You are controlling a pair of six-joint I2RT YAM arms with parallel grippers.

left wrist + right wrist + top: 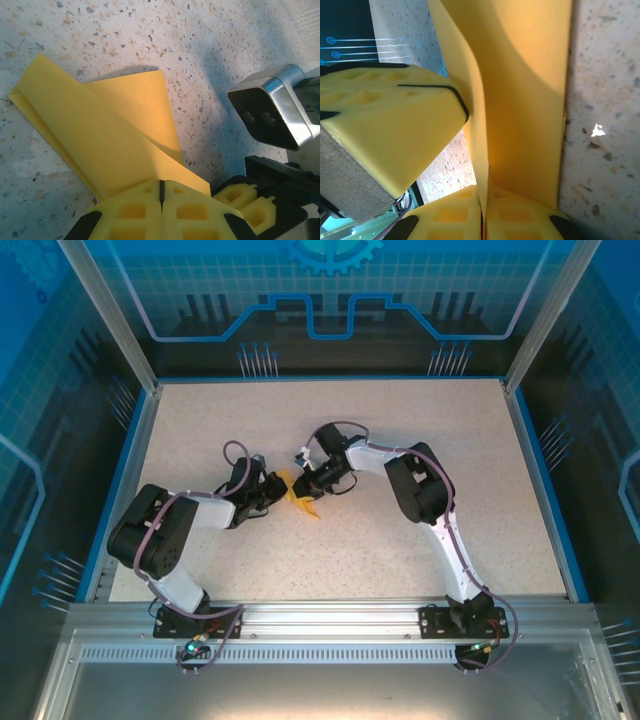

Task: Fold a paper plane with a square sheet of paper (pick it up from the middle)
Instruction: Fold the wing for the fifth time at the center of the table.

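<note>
**A:** What's nearest in the left wrist view?

**B:** The left hand (161, 189), its yellow fingers pressed shut on one edge of the square sheet of paper (100, 130). The sheet is already partly folded, with one flap lying over another, and it fans away from the fingers just above the speckled table (210, 45).

**A:** And the right hand?

**B:** The right hand (485, 200) is closed too, pinching a raised edge of the same sheet, close beside the left. Both meet near the middle of the table, well beyond the arm bases.

**A:** How will the paper handle?

**B:** I'd judge it very light and limp. It curves between the two grips, so it would sag or tear if pulled apart, though a crease should hold. It's best pinched close to a fold line — a loose corner would just bend away. Smooth paper may also slide between the pads.
</note>
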